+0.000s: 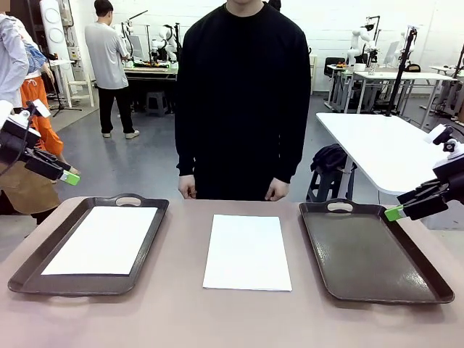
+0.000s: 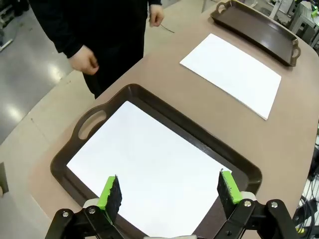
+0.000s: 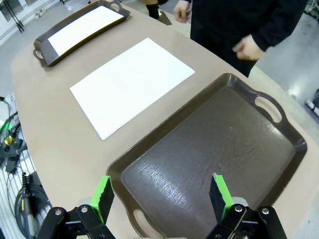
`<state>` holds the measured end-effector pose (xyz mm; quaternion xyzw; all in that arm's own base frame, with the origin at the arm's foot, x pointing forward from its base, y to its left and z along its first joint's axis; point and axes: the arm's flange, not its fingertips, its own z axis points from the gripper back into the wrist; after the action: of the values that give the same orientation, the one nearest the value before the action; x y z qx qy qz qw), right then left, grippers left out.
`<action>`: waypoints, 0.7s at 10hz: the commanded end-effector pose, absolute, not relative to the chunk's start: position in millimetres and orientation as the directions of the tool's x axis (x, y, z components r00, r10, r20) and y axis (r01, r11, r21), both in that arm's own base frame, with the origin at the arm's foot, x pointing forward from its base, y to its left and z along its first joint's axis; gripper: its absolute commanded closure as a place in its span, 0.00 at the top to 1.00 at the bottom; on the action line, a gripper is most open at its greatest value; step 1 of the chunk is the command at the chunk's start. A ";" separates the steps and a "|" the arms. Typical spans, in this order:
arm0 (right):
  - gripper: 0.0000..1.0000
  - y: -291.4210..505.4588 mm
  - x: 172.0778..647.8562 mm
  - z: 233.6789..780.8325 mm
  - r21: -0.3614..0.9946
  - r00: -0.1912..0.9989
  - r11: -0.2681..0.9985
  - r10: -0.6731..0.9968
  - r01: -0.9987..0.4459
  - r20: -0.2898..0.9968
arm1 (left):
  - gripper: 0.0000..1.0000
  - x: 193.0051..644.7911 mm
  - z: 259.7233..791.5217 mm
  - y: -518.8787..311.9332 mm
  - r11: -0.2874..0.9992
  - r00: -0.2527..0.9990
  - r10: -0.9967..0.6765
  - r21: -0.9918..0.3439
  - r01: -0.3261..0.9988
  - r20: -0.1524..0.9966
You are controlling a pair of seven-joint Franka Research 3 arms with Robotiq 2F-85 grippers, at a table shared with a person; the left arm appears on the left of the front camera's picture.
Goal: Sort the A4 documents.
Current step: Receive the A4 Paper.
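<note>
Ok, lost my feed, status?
Left claw, right claw open, empty. One sheet in left tray, second sheet between trays. Right tray bare. Nothing in the way.

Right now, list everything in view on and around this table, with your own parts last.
A4 documents: two, white; one flat on the table between the trays, the other inside the left tray.
left tray: one, dark brown, the table's left side.
right tray: one, dark brown, the table's right side, nothing in it.
table: one, brown, under it all.
white table: one, white, behind on the right.
person: one, black top, standing at the far edge, hands down.
left pincer: one, black with green pads, open, raised facing the left tray.
right pincer: one, black with green pads, open, raised facing the right tray.
</note>
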<state>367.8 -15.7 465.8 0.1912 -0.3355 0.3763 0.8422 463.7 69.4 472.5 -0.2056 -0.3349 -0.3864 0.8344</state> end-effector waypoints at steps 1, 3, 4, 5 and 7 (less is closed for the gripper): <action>1.00 -15.8 372.0 464.1 0.076 0.475 0.627 0.501 -0.776 0.724 | 1.00 452.6 477.1 61.2 0.620 0.497 -0.451 -0.140 0.772 0.741; 1.00 -15.8 372.0 464.1 0.076 0.475 0.627 0.501 -0.776 0.724 | 1.00 453.4 474.1 57.0 0.635 0.523 -0.444 -0.155 0.756 0.727; 1.00 -15.8 372.0 464.1 0.076 0.475 0.627 0.501 -0.776 0.724 | 1.00 454.0 475.9 57.7 0.644 0.532 -0.431 -0.164 0.747 0.729; 1.00 -15.8 372.0 464.1 0.076 0.475 0.627 0.501 -0.776 0.724 | 1.00 456.8 478.0 57.4 0.653 0.547 -0.426 -0.173 0.737 0.721; 1.00 -15.8 372.0 464.1 0.076 0.475 0.627 0.501 -0.776 0.724 | 1.00 456.4 476.9 59.6 0.626 0.512 -0.458 -0.145 0.766 0.727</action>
<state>367.7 -15.5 465.7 0.1919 -0.3347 0.3770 0.8420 456.6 59.1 476.8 -0.2334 -0.3307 -0.3603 0.8405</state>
